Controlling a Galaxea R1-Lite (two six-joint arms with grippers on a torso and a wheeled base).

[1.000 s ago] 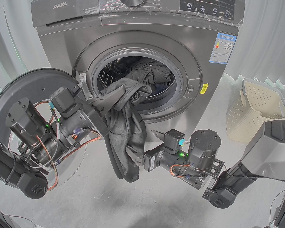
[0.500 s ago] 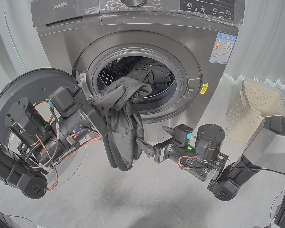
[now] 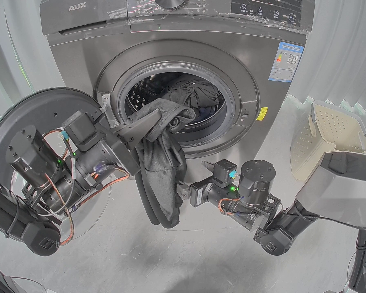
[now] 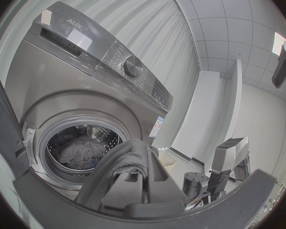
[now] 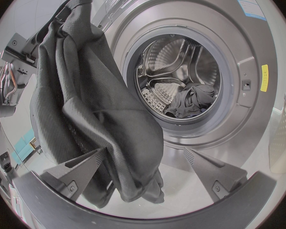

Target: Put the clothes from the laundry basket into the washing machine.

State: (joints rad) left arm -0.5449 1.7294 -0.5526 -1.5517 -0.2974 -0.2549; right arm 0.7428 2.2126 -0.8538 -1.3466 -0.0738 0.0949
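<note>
Hanging from the left gripper (image 3: 150, 123), a dark garment (image 3: 160, 171) droops in front of the washer (image 3: 240, 62), right at the mouth of its open drum. From where I stand, that gripper is clamped tight on the top edge of the garment, and the rest falls in long folds toward the floor. Lower down, the right gripper (image 3: 182, 192) sits against those folds with its fingers (image 5: 82, 166) spread wide apart. The right wrist view shows the garment hanging between them, up against one finger and clear of the other. More dark clothes (image 3: 195, 92) lie heaped inside the drum. The door (image 3: 40, 106) stands swung open on the robot's left. A cream basket (image 3: 333, 139) sits on the floor just beside the washer, on the robot's right.
</note>
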